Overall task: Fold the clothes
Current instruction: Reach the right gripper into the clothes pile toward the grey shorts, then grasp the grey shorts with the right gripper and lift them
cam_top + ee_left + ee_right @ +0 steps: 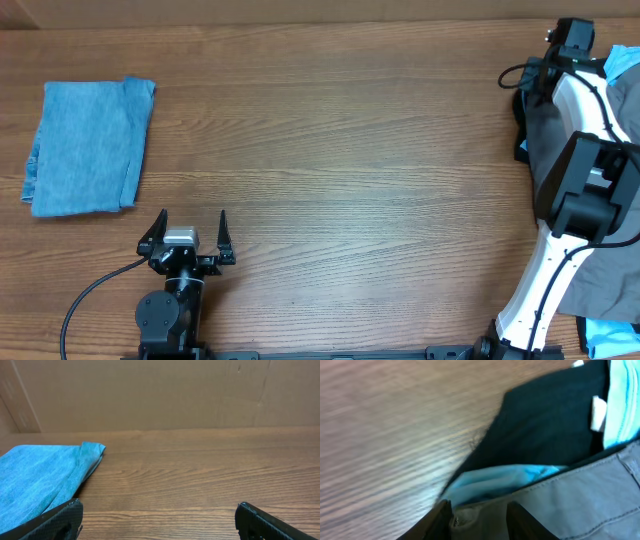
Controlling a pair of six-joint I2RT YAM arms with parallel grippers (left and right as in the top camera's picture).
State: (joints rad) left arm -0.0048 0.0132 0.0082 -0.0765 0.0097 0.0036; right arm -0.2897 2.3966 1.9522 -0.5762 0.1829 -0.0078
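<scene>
A pile of clothes lies at the table's right edge. In the right wrist view a grey garment (580,495) with stitched seams lies over a light blue piece (495,480) and a black one (545,420). My right gripper (480,515) has its fingers on either side of the grey garment's bunched edge, and cloth fills the gap between them. From overhead, the right gripper (530,85) is at the far right over the grey garment (545,140). My left gripper (192,222) stands open and empty near the front edge. A folded denim-blue garment (88,148) lies at the far left.
A brown cardboard wall (150,395) runs along the back of the wooden table (340,150). More grey cloth (605,285) and a light blue piece (610,335) hang at the front right under the right arm. The folded denim-blue garment (35,475) lies just ahead-left of the left fingers.
</scene>
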